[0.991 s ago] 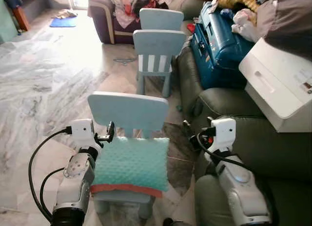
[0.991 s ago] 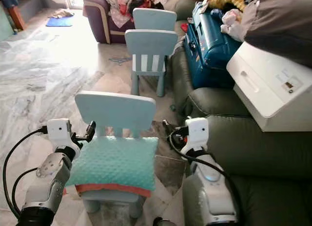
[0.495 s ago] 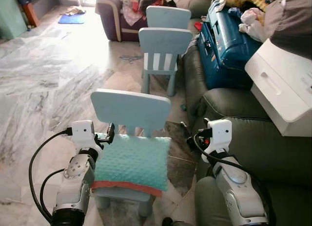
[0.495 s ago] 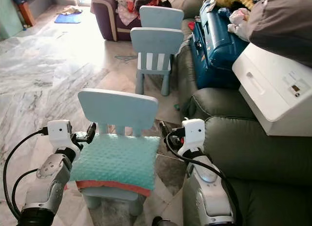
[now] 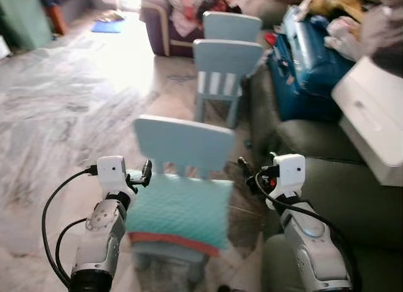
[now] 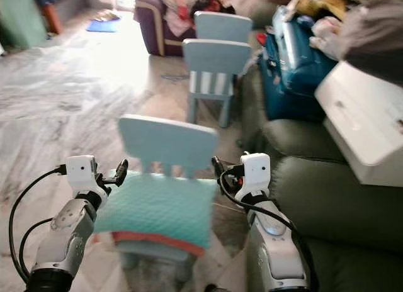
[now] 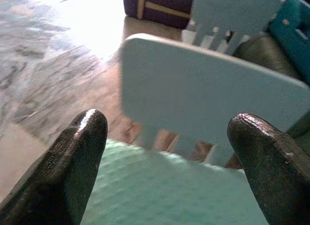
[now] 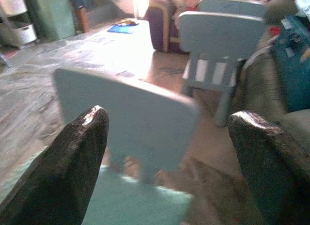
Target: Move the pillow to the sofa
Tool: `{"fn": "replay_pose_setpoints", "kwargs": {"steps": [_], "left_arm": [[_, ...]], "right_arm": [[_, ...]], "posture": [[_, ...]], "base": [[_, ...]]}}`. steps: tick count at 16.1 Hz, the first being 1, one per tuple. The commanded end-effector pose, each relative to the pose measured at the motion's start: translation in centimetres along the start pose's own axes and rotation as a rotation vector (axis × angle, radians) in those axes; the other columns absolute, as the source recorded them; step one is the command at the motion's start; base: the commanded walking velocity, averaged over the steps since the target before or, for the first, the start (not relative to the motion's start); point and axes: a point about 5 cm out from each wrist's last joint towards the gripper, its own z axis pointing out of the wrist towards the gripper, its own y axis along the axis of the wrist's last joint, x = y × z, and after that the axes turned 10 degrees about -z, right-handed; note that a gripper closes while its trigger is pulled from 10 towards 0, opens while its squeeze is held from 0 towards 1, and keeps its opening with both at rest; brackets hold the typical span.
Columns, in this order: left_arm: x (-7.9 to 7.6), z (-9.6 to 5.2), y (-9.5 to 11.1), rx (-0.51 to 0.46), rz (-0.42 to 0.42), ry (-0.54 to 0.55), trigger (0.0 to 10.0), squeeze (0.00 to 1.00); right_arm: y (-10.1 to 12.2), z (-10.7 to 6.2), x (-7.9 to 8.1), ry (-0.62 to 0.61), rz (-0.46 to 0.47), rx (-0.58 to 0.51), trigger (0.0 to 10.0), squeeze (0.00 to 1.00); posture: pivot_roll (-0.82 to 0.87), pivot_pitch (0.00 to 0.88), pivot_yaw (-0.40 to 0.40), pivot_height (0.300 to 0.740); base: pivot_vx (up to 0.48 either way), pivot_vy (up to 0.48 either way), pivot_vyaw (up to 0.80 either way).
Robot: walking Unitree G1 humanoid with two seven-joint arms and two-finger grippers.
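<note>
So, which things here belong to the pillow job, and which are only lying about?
For the job:
- teal bumpy pillow with orange edge
- dark green leather sofa
- left gripper
- right gripper

Lying about:
- pale blue child's chairs
- blue hard suitcase
- white box

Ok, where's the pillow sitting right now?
The teal pillow lies on the seat of the nearest light-blue chair, centre of the head views, between the left gripper and the right gripper, with the green sofa just right of it.
</note>
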Motion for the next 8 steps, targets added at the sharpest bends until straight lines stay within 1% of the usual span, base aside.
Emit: {"fn": "replay_pose_setpoints", "kwargs": {"steps": [1, 8], "left_arm": [[0.26, -0.1, 0.05, 0.007, 0.0, 0.005, 10.0, 0.0], [0.18, -0.09, -0.03, 0.015, 0.003, 0.001, 10.0, 0.0]], "right_arm": [[-0.11, 0.07, 0.25, 0.009, 0.0, 0.01, 10.0, 0.0], [-0.17, 0.21, 0.27, 0.009, -0.004, 0.013, 10.0, 0.0]], "posture": [[-0.11, 0.117, -0.038, 0.74], [-0.11, 0.116, -0.038, 0.74]], "base": [[0.0, 0.469, 0.0], [0.0, 0.468, 0.0]]}}
